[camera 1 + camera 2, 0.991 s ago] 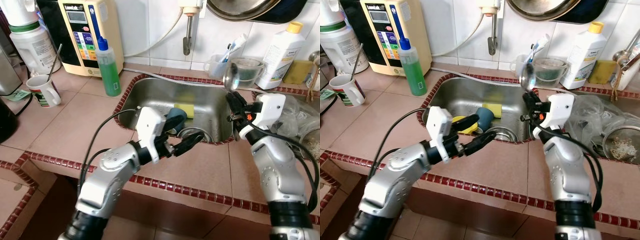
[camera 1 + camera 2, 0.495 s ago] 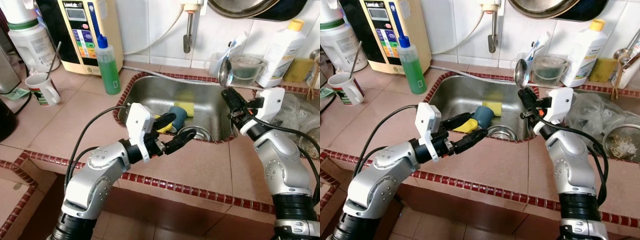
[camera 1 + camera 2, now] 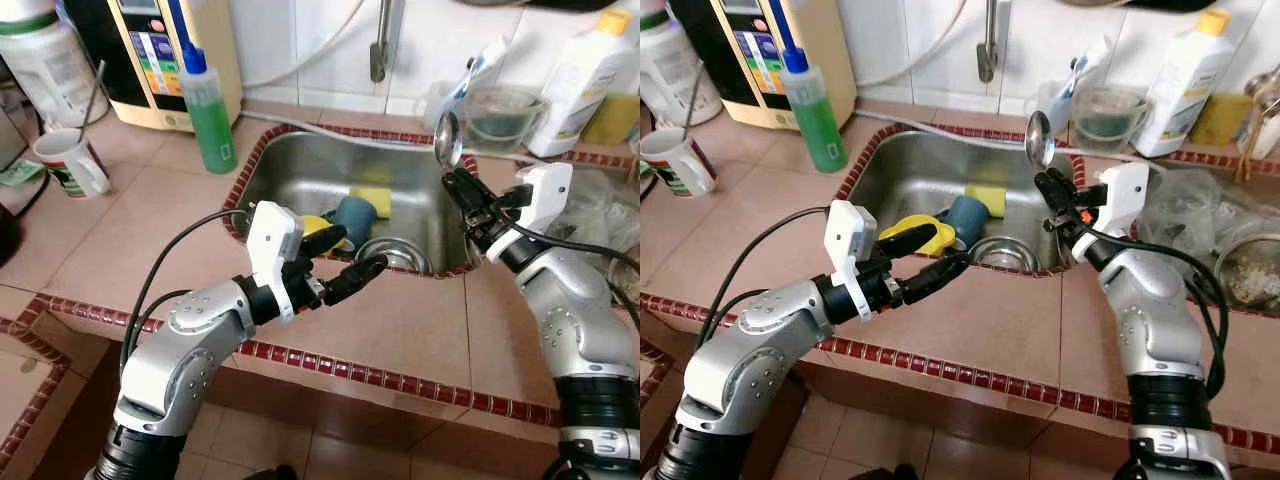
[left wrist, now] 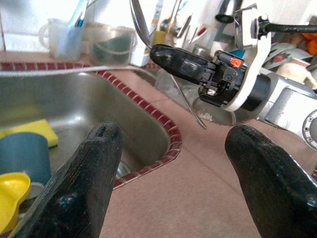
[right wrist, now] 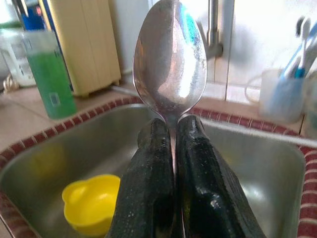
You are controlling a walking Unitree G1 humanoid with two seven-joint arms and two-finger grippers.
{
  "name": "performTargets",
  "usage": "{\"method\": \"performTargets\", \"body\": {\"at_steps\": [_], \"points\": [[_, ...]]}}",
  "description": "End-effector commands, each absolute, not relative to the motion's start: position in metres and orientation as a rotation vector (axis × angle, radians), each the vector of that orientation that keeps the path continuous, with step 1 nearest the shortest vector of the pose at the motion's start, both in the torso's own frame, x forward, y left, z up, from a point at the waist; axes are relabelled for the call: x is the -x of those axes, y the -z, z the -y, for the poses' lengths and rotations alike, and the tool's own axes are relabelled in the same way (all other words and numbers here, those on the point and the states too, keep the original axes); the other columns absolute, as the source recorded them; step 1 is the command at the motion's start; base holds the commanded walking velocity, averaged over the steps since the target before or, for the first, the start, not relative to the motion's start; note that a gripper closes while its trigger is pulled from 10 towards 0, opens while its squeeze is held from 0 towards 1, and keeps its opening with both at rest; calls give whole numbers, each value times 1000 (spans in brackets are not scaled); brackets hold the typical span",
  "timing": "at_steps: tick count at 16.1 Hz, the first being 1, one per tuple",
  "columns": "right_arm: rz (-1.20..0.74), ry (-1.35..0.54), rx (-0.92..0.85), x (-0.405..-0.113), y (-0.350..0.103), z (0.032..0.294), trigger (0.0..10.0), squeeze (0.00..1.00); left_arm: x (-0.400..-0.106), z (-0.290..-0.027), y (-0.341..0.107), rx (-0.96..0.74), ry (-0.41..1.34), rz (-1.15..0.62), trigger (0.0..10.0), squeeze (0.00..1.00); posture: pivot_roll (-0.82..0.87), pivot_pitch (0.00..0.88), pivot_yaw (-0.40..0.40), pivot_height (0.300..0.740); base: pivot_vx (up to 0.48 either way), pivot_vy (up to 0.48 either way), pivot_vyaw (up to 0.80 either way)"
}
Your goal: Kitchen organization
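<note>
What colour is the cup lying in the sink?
Dark teal-blue cup, clearest in the left eye view.

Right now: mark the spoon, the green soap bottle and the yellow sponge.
spoon (image 5: 171, 59), right wrist view, on the bowl.
green soap bottle (image 3: 211, 122), left eye view, on the body.
yellow sponge (image 3: 371, 200), left eye view, on its top face.

A shiny steel spoon (image 5: 171, 64) stands upright, bowl up, over the sink's (image 3: 300, 165) right rim
</note>
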State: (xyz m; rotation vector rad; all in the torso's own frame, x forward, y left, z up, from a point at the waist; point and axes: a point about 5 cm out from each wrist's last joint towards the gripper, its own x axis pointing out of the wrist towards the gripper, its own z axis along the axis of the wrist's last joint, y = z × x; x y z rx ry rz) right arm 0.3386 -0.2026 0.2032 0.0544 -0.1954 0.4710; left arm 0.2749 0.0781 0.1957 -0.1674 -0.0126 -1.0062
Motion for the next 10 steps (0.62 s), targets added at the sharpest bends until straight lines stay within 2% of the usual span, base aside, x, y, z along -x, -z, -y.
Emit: {"method": "performTargets", "body": {"at_steps": [1,10], "points": [[187,-492,-55,-340,-205,204,10000,0,-272,-79,-202,159,1002,29,10000,0,-107,260,61,740,0,0,0],[178,-529,-61,-344,-210,205,10000,0,-268,-79,-208,187,992,7,10000,0,-101,305,60,740,0,0,0]]}}
